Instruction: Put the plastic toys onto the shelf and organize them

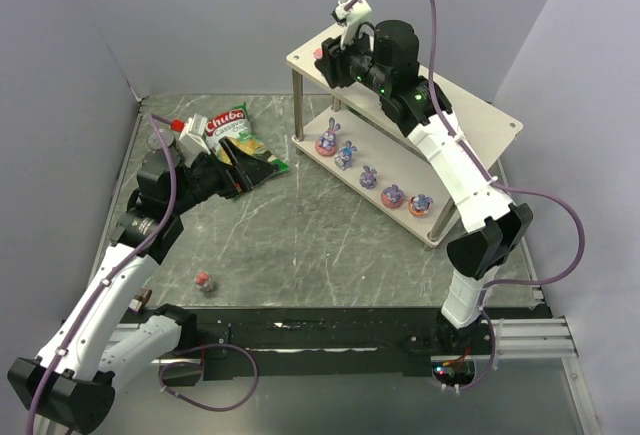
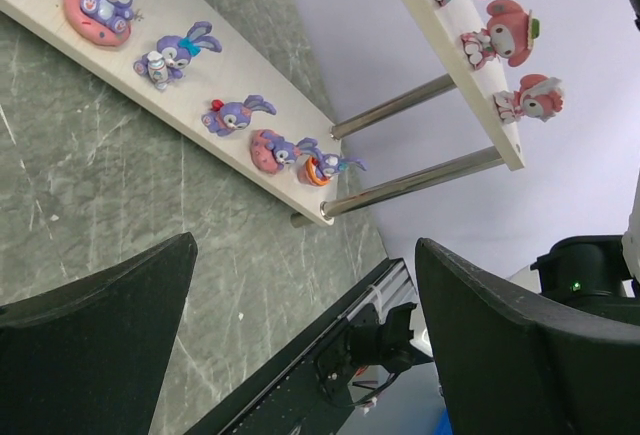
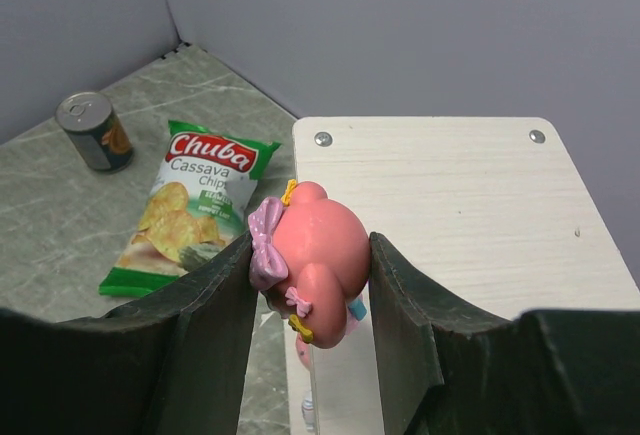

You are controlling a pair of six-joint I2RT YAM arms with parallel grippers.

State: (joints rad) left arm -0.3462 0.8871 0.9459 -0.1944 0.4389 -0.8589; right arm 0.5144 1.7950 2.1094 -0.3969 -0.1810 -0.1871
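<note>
Well out to the left of the shelf (image 1: 480,120), a tall rack made of two pale wooden boards on thin metal posts, one tiny pink-red plastic toy (image 1: 204,281) lay alone on the table. It was not yet put away.

The left gripper (image 2: 305,265) was also left of the shelf. Its two fingers were wide apart with nothing in between.

On the shelf's lower board, five small purple plastic toys with bunny ears (image 1: 369,176) stood in a row. On the shelf's top board, three little pink plastic toys (image 2: 505,35) stood in a line near one edge. That part looked done.

At the far left corner of the shelf's top board, the right gripper (image 3: 312,285) was squeezed tight on a round pink plastic toy with a purple bow (image 3: 320,220). I could not tell if this toy touched the board. So I think two toys were left: this one, and the one on the table.

The crinkly green chip bag (image 3: 195,205), left of the shelf, said "Chuba" and "Cassava Chips". The small dark metal can (image 3: 95,132), further left, had a label too blurry to read.
</note>
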